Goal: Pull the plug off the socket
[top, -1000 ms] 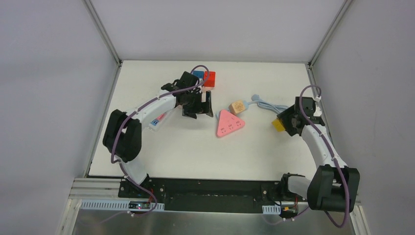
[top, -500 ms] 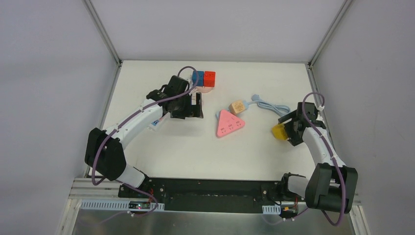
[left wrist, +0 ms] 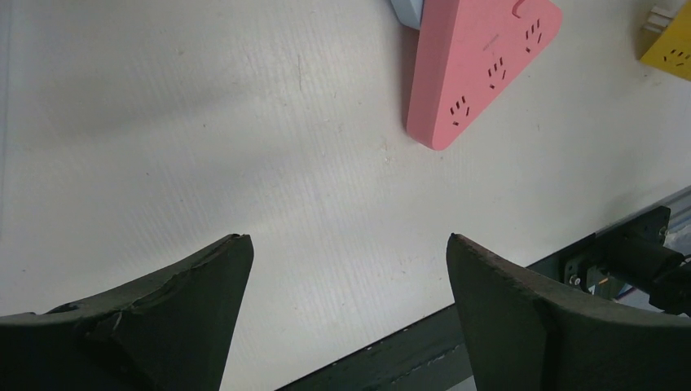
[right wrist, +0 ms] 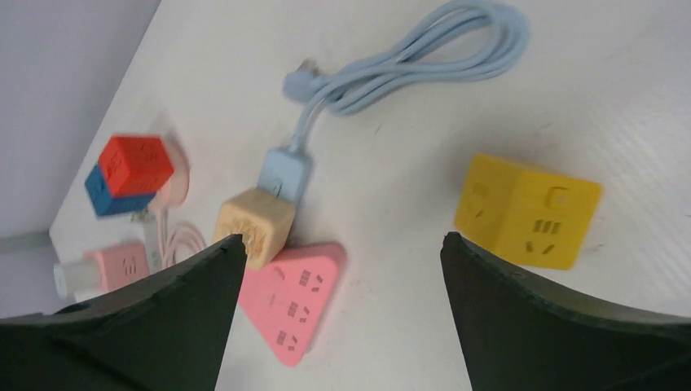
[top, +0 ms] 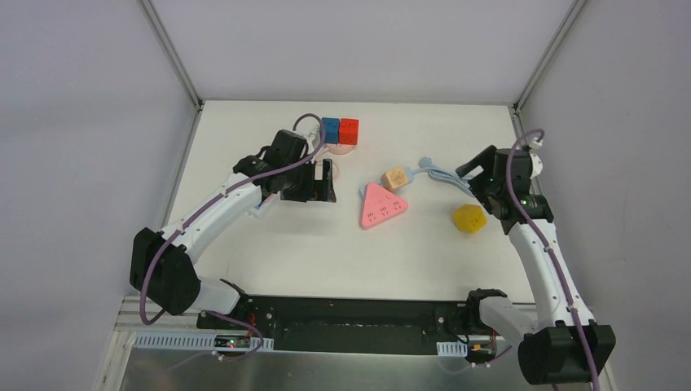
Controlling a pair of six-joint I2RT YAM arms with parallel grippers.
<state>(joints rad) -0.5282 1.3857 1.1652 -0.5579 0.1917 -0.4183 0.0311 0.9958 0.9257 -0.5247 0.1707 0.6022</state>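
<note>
On the white surface (top: 269, 252) a beige cube socket (top: 395, 177) sits just beyond the top corner of a flat pink triangular power strip (top: 381, 205), close beside it. A light blue power strip shows at the far face of the beige cube. Its light blue cable (top: 444, 173) loops away to the right and ends in a loose connector lying on the surface.

A yellow cube socket (top: 468, 218) lies by itself to the right of the pink strip, well apart from it, with nothing touching it. The right fingers (right wrist: 521, 318) are spread wide with nothing between them, held above the surface between the cable loop and the yellow cube.

The left fingers (left wrist: 195, 301) are also spread wide and grip nothing. They hang over bare surface to the left of the pink strip. A blue cube (top: 330, 128) and a red cube (top: 349, 130) stand side by side, touching, near the far edge.
</note>
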